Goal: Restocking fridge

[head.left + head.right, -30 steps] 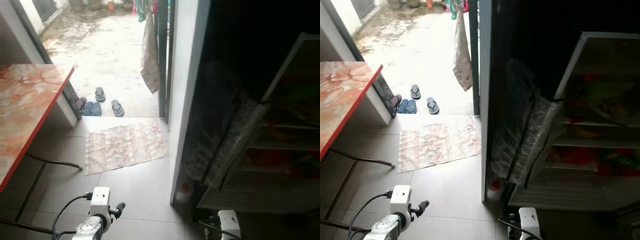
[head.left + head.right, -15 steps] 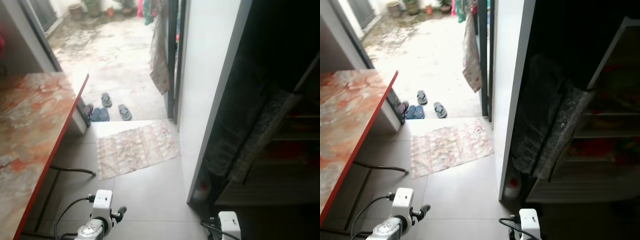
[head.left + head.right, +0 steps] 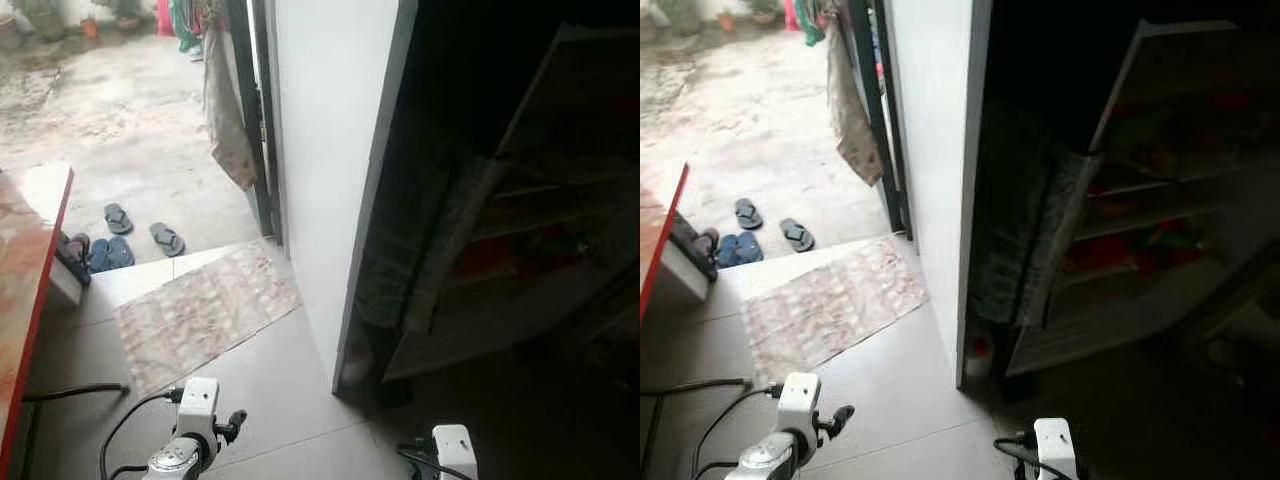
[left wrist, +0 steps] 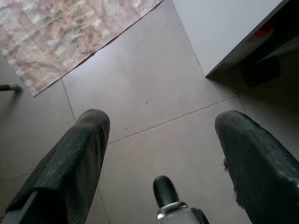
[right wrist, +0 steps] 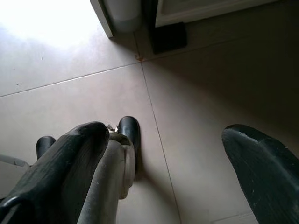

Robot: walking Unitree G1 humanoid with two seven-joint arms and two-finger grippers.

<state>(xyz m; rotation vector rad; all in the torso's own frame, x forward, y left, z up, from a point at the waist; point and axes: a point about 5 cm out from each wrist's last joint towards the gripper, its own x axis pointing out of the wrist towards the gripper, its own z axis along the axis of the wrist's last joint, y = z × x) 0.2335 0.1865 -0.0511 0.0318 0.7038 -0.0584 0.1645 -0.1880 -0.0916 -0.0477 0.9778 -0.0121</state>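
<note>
While both arms hang low with nothing in them, the left gripper point(image 4: 161, 140) and right gripper point(image 5: 163, 149) each have their black fingers spread wide over the grey tiled floor point(image 3: 270, 390), so there's nothing to stock yet.

The open fridge point(image 3: 1140, 230), dark inside with reddish and green stuff on its shelves, sits off to the robot's right behind the edge of a white wall panel point(image 3: 930, 150).

Biggest risk imo: clipping that panel's corner or the swung-out fridge door when turning in, since the gap looks tight. There's also a small red-capped container point(image 3: 980, 352) on the floor right at the corner, easy to kick.

More room on the left, though the patterned pinkish floor mat point(image 3: 205, 310) could slip and the red-edged worktop point(image 3: 25, 300) crowds that side.
</note>
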